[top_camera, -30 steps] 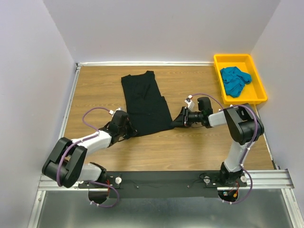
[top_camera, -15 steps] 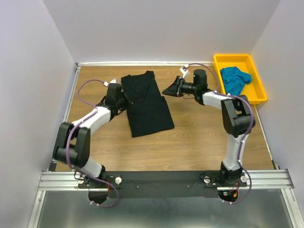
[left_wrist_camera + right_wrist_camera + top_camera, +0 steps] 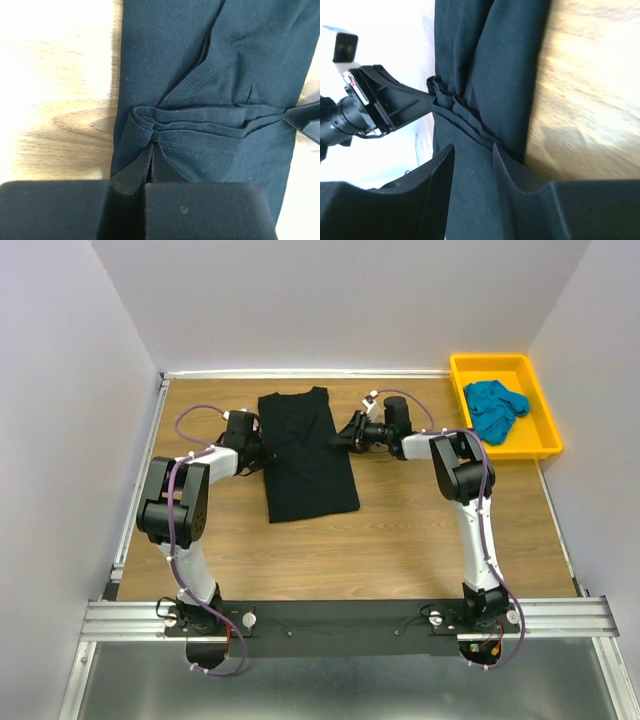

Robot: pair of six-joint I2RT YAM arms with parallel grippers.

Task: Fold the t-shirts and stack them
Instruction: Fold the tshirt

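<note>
Left gripper (image 3: 151, 159) clamped on black t-shirt (image 3: 305, 455) edge, right gripper (image 3: 473, 150) apart at opposite edge

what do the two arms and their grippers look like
Both the left arm and right arm have white links between chunky black joints, each with a looping purple cable. The left gripper and right gripper have matte black, tapering fingers.
</note>
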